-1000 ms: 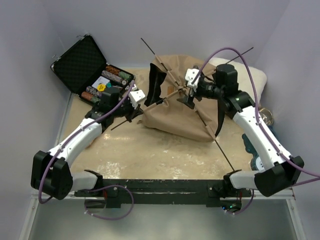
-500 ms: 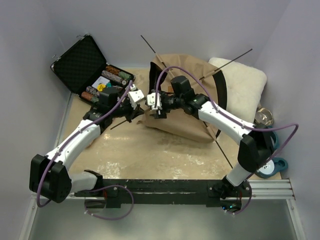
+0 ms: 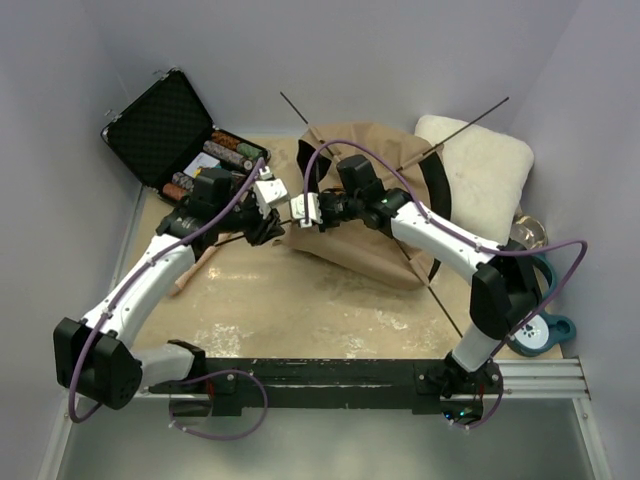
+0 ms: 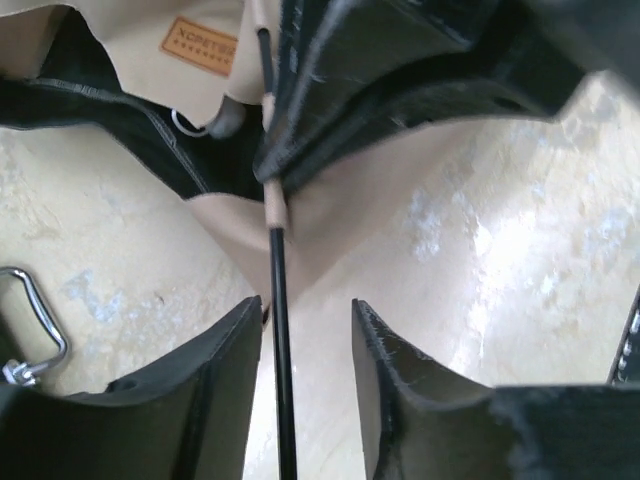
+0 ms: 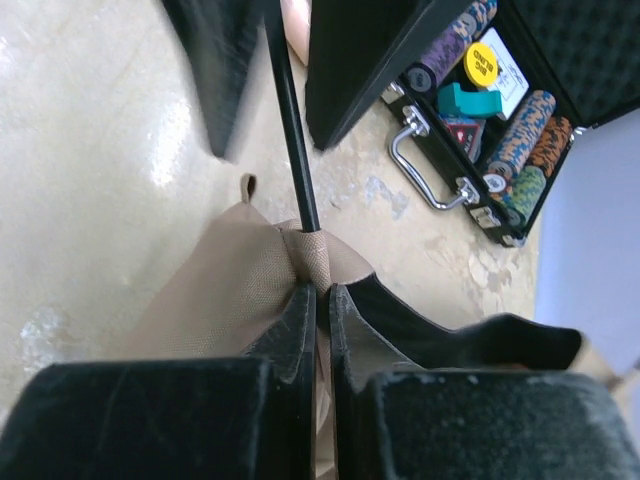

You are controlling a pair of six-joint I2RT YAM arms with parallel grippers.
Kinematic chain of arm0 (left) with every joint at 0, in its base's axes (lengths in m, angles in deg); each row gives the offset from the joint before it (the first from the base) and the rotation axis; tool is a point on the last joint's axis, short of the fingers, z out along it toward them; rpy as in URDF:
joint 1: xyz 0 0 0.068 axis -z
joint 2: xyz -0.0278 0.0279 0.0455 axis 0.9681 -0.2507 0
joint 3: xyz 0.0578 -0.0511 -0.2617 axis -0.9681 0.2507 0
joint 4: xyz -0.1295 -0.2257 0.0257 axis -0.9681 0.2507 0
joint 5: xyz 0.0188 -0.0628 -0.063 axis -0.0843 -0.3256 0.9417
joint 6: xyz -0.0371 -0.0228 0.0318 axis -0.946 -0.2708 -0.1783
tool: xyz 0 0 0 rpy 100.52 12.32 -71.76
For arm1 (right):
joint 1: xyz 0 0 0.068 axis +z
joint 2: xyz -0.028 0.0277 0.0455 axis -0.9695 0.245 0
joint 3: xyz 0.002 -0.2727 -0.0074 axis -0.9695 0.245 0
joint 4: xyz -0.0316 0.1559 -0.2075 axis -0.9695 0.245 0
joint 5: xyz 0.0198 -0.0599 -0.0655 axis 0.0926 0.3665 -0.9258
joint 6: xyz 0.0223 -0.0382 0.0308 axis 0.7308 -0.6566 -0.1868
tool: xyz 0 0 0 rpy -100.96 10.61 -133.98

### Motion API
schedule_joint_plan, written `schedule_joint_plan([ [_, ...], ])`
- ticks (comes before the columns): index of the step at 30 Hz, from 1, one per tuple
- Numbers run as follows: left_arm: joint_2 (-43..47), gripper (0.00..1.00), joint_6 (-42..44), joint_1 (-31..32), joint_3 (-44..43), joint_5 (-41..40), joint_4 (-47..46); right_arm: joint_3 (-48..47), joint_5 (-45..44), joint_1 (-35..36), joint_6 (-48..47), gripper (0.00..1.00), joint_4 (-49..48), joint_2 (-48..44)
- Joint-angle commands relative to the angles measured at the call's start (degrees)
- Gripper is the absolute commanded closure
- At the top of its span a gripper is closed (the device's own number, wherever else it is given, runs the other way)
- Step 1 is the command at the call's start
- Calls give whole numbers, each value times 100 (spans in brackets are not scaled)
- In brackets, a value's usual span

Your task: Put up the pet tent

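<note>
The pet tent [image 3: 370,215] lies collapsed as a tan heap at the back middle of the table, with thin black poles sticking out of it. In the right wrist view my right gripper [image 5: 318,300] is shut on the tent's tan pole sleeve [image 5: 312,255] at its left corner, where a black pole [image 5: 290,130] comes out. That pole [image 4: 280,380] runs between the fingers [image 4: 225,400] of my left gripper [image 4: 305,320], which stands open around it, close to the left finger. The tent's brown patch [image 4: 200,45] shows just beyond. From above, both grippers [image 3: 265,225] [image 3: 292,214] meet at that corner.
An open black case [image 3: 175,125] with poker chips [image 5: 520,130] stands at the back left, close to the left arm. A white fluffy cushion [image 3: 480,165] lies at the back right behind the tent. Teal items [image 3: 545,330] and a small bowl [image 3: 530,235] sit at the right edge.
My right arm swung from over the tent's middle across to its left corner and shut on the pole sleeve. My left gripper, shut on the pole before, has opened.
</note>
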Motion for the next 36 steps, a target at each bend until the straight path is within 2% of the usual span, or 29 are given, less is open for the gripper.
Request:
schedule_joint_plan([
  [1, 80, 48, 950, -342, -520, 184, 1960, -238, -363, -31, -147, 100, 36, -99],
  [4, 238, 47, 1486, -905, -529, 193, 2647, -194, -380, -31, -208, 100, 80, -161],
  [7, 361, 56, 2004, -1073, -634, -35, 3165, -212, -494, -31, -287, 100, 176, -144],
  [9, 432, 74, 2181, -1073, -661, -53, 3377, -229, -538, -31, -322, 100, 212, -135],
  [10, 458, 93, 2217, -1073, -652, -1, 3430, -247, -547, -40, -340, 100, 238, -135],
  [11, 528, 100, 2191, -1073, -634, 43, 3413, -264, -538, -31, -340, 100, 256, -143],
  [12, 590, 100, 2112, -1073, -591, 113, 3300, -325, -530, -31, -314, 93, 291, -152],
  [14, 817, 100, 1858, -1073, -433, 368, 2923, -466, -337, -22, -148, 47, 335, -179],
  [15, 993, 100, 1726, -1073, -319, 508, 2625, -510, -197, -5, 10, 33, 300, -205],
  [17, 1371, 100, 1358, -1073, 15, 737, 1923, -581, 58, 65, 239, 27, 212, -301],
  [20, 1644, 100, 891, -1073, 367, 860, 1094, -730, 270, 284, 608, 27, 10, -381],
  [25, 1487, 100, 600, -1073, 350, 1019, 909, -924, 551, 610, 1153, 28, -130, -284],
  [28, 1531, 100, 530, -1073, 385, 1107, 733, -959, 534, 786, 1163, 30, -157, -205],
  [36, 1636, 100, 442, -1073, 499, 1344, 434, -1213, 411, 962, 1400, 55, -342, 41],
])
